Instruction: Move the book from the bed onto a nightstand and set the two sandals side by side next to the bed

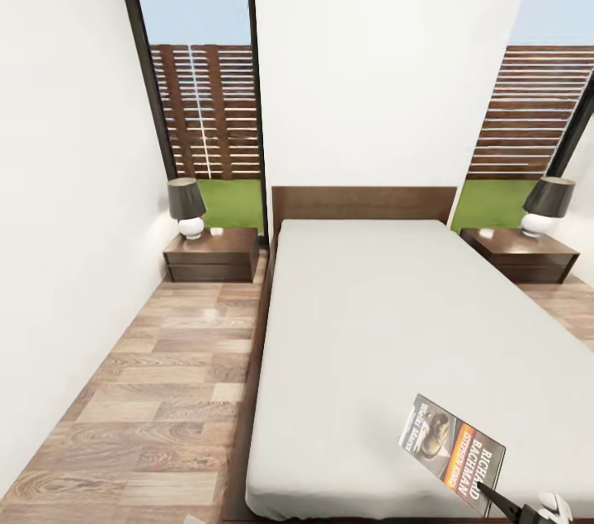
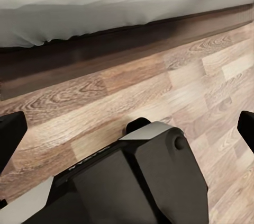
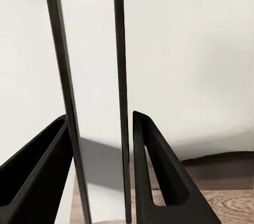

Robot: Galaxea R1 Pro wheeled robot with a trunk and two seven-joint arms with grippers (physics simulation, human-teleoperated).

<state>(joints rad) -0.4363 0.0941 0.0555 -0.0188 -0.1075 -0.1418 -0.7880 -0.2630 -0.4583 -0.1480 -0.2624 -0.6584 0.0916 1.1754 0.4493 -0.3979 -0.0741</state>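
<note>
Near right: clamped on the book [image 1: 452, 443] by the right gripper [image 1: 505, 501], tilted over the bed [image 1: 371, 326]. Spread wide and empty at the left gripper [image 2: 128, 131], low over the floor [image 2: 201, 75]. Not yet delivered to the far nightstand [image 1: 521, 256]. Likely sandals left too.

The dark orange-banded paperback book [image 1: 452, 443] is held over the pale mattress of the wooden-framed bed [image 1: 371, 342], toward five o'clock. A dark two-drawer nightstand [image 1: 212, 255] stands at ten o'clock, another [image 1: 520, 255] at two o'clock, each carrying a lamp.
</note>
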